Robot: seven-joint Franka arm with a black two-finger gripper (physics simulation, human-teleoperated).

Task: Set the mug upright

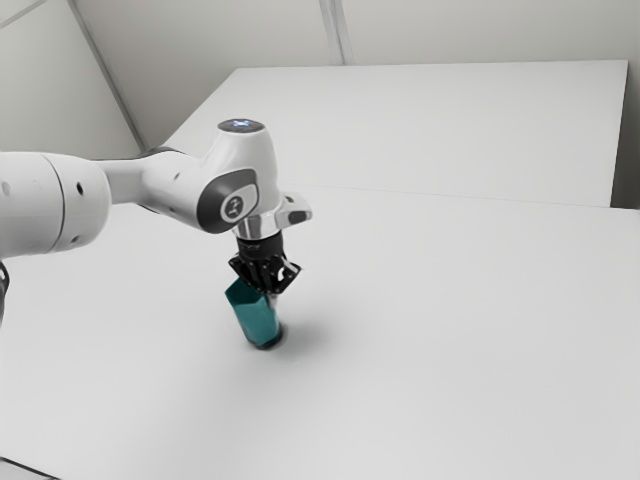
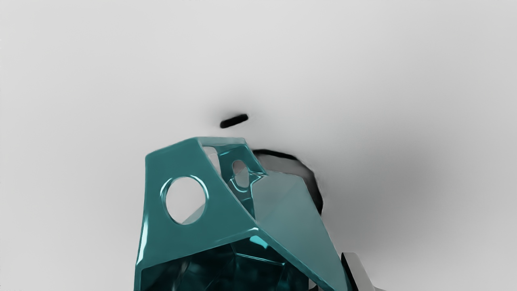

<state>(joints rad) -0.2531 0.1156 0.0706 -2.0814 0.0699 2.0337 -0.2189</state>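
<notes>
The teal faceted mug (image 1: 254, 318) leans in the exterior view, its open top tipped toward that view's left and its dark base low, at or close to the table. My gripper (image 1: 269, 289) points down at the mug's upper edge, on the exterior view's right side of it. From the wrist camera, the mug (image 2: 226, 218) shows its mouth and a part with a round hole. My gripper (image 2: 332, 283) is shut on the mug's wall, one finger outside it and the other just showing inside the mouth. Most of the inner finger is hidden.
The white table (image 1: 430, 340) extends around the mug, with a raised pale panel or surface (image 1: 420, 130) behind. A short black mark (image 2: 234, 121) lies beside the mug in the wrist view. A dark line (image 1: 28, 468) crosses the exterior view's lower left corner.
</notes>
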